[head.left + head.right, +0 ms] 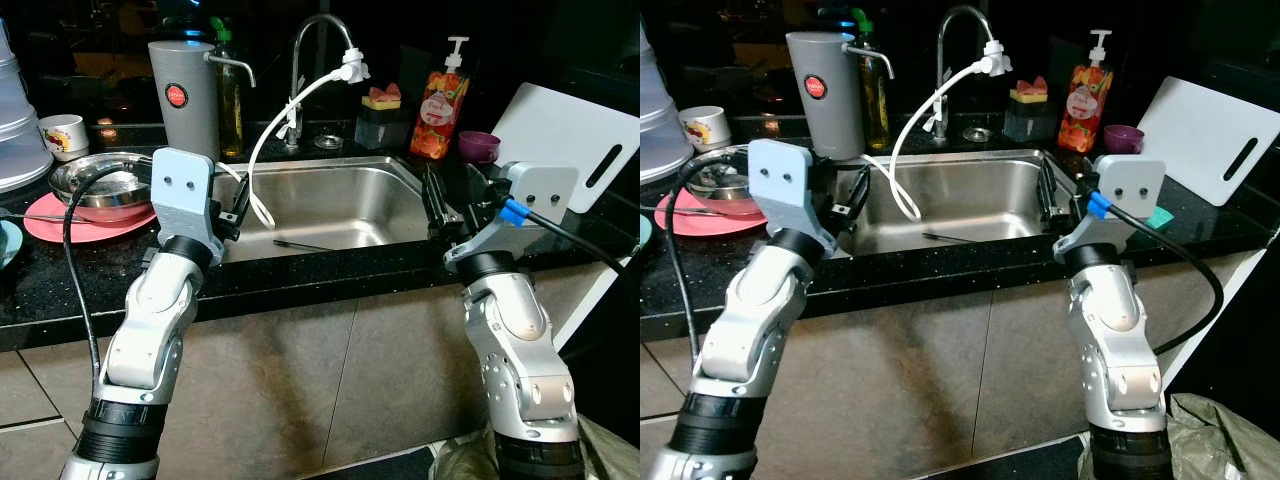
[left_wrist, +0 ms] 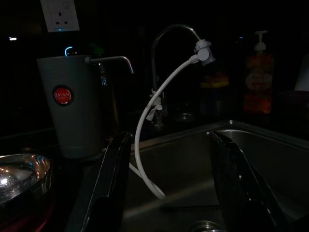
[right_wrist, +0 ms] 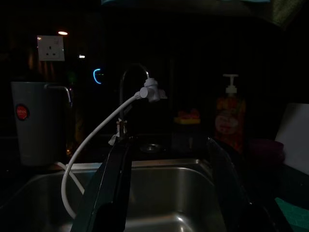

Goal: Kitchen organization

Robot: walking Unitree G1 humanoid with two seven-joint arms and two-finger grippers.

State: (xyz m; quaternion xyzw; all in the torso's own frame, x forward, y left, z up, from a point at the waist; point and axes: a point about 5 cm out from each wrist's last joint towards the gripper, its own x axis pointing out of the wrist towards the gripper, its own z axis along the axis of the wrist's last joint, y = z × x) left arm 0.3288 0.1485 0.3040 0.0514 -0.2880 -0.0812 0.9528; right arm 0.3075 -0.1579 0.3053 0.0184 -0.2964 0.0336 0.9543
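Steel sink point(image 1: 385, 190) flanked by left gripper point(image 2: 166, 188), right gripper point(image 3: 166, 188); both spread, empty.

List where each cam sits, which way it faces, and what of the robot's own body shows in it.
Left eye: head, facing forward and down at the sink; both silver arms, left gripper and right gripper at the sink's sides.
Right eye: same head, same scene.
Left wrist: along its open black fingers toward the grey dispenser and faucet.
Right wrist: along its open fingers over the basin to the faucet.
Shared: all four show the white hose.
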